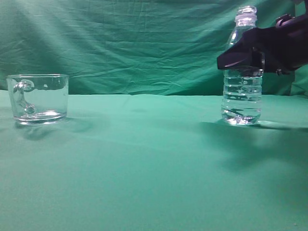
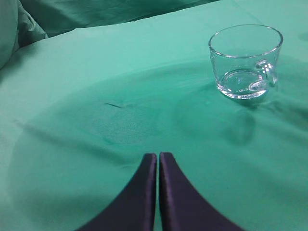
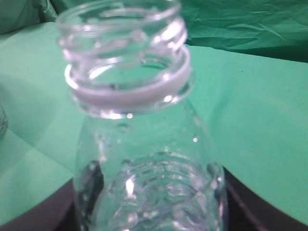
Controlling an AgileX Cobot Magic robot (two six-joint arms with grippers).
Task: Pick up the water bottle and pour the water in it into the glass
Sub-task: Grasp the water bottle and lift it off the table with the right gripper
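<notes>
The water bottle (image 1: 242, 94) stands upright and uncapped on the green cloth at the right, with the water (image 1: 241, 108) glinting in its ribbed lower body. My right gripper (image 1: 243, 58) is closed around its waist, one black finger on each side. In the right wrist view the bottle (image 3: 139, 91) fills the frame between the fingers (image 3: 151, 197). The glass (image 1: 38, 97), an empty clear mug with a looped handle, stands at the far left. It also shows in the left wrist view (image 2: 245, 62). My left gripper (image 2: 158, 156) is shut and empty, hovering over bare cloth short of the glass.
A green cloth (image 1: 144, 159) covers the table, and a green curtain (image 1: 134, 43) hangs behind. Bare cloth lies between the glass and the bottle. The left arm is out of the exterior view.
</notes>
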